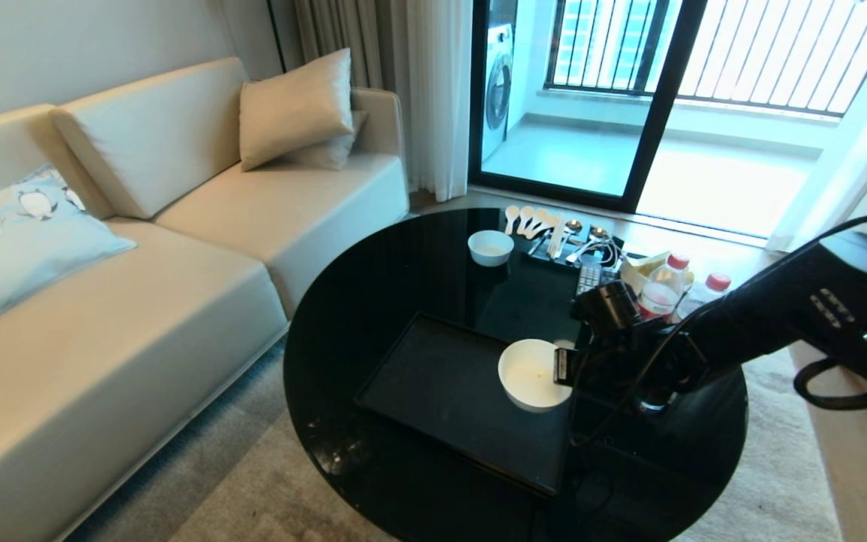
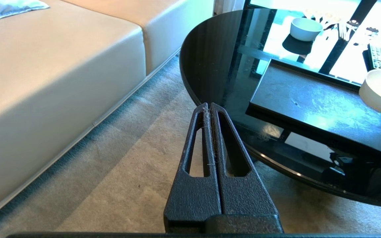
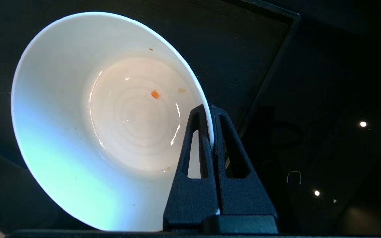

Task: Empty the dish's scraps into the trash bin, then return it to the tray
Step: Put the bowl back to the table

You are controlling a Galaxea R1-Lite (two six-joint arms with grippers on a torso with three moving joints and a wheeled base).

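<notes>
I am holding the dish [image 3: 111,119] by its rim in the right gripper [image 3: 211,132], pinched tight, over the tray [image 1: 433,391]'s right edge.

White dish [image 3: 78,132], nearly empty, over the black tray's [image 1: 433,391] right edge

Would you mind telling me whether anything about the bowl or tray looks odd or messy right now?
Only a trifle: the dish, pinched by its rim in the right gripper above the tray, holds a small orange crumb and a few pale specks. Nothing looks spilled on the tray or damaged.
</notes>
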